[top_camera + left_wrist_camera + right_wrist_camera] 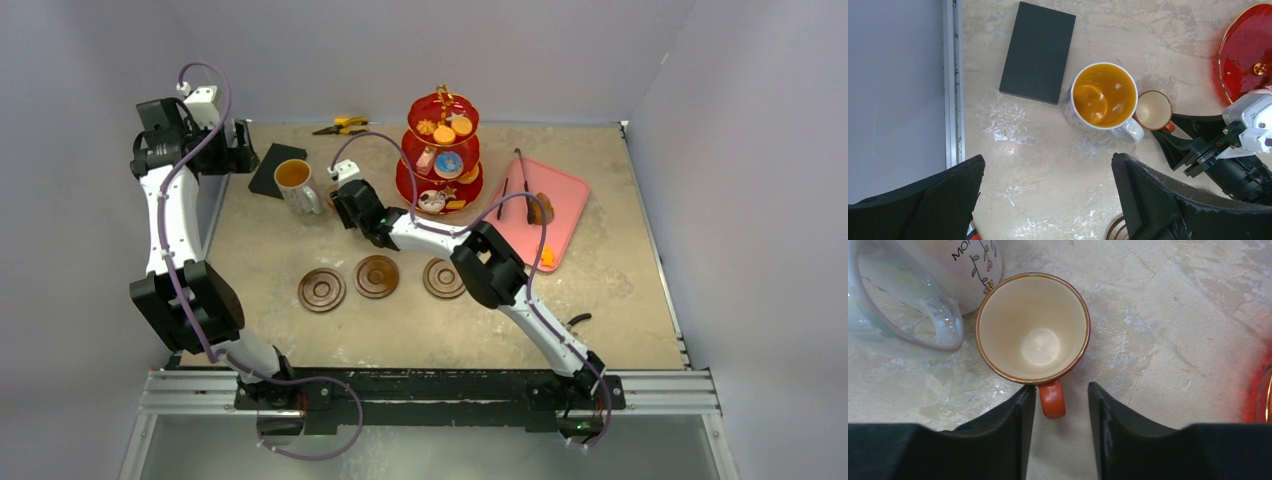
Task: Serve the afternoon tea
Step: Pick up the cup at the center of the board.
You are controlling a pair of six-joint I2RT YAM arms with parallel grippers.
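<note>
The small copper cup (1034,327) stands empty on the table beside the white mug with an amber inside (1104,95), its orange handle (1052,399) pointing away from the mug. My right gripper (1059,390) is open around that handle: the left finger is close against it and a gap shows on the right side. High over the table's back left, my left gripper (1048,165) is wide open with nothing between its fingers. The red three-tier stand (440,150) with pastries is behind the right arm. Three brown saucers (377,276) lie in a row in front.
A black rectangular pad (1037,52) lies left of the mug. A pink tray (560,215) with black tongs (525,185) is right of the stand. Yellow-handled pliers (342,125) rest at the back edge. Walls enclose the table.
</note>
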